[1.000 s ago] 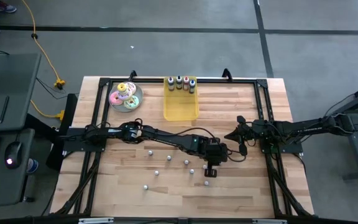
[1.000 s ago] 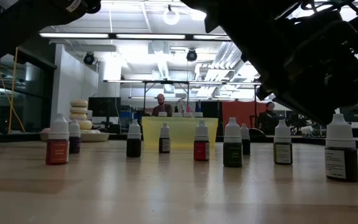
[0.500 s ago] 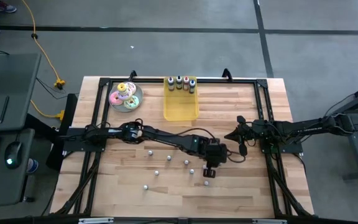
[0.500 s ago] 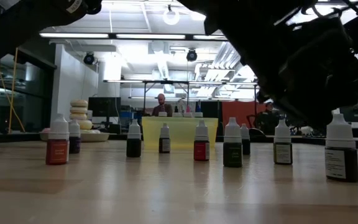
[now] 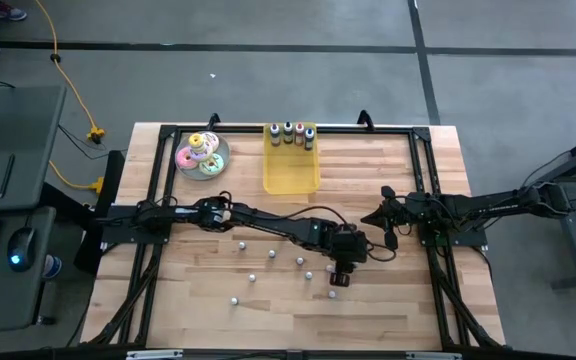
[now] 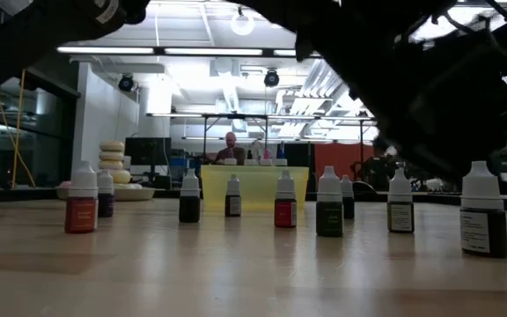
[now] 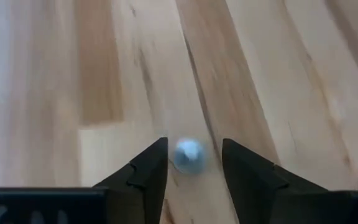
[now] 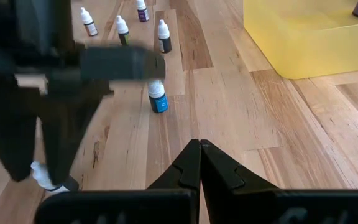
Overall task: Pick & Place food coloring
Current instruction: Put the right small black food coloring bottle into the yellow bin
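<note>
Small white-capped food coloring bottles [image 6: 329, 204] stand upright, scattered across the table [image 5: 398, 310].

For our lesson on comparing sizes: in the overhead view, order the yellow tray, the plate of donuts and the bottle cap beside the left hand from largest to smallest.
1. Yellow tray, clearly the largest.
2. Plate of donuts, smaller than the tray.
3. Bottle cap by the left hand, a mere dot.
All lie on the table, so nearness hardly distorts this.

Plate of iced donuts [image 5: 203, 153] beside yellow tray [image 5: 290, 170]
</note>
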You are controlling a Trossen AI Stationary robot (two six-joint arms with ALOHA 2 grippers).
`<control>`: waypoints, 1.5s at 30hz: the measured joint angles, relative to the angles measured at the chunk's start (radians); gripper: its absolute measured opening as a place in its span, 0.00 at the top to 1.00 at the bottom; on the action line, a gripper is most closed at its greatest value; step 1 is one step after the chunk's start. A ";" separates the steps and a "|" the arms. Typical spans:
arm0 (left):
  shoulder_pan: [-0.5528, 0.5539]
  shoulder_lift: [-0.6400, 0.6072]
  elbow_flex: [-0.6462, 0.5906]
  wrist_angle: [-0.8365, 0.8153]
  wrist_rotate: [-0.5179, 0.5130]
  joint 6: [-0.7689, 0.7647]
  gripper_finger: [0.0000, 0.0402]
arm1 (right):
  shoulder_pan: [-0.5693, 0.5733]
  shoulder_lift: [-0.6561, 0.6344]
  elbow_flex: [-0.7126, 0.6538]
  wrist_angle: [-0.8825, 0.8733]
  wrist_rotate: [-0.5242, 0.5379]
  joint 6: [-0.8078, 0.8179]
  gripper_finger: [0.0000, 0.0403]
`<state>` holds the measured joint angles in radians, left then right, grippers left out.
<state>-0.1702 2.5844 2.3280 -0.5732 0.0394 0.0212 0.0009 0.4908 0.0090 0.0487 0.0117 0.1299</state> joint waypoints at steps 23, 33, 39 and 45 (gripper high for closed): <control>0.007 0.021 0.000 0.009 0.004 0.000 0.66 | 0.000 0.000 0.000 0.000 0.000 0.000 1.00; 0.010 0.020 0.000 0.007 0.047 0.023 0.88 | 0.000 0.000 0.000 0.000 0.000 0.000 1.00; 0.021 -0.021 0.002 -0.027 0.038 0.029 0.86 | 0.000 0.000 0.000 0.000 0.000 0.000 1.00; 0.050 -0.086 0.001 -0.108 -0.007 0.056 0.85 | 0.000 0.000 0.000 -0.003 0.000 0.000 1.00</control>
<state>-0.1198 2.4985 2.3295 -0.6807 0.0326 0.0768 0.0010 0.4908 0.0090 0.0460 0.0116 0.1299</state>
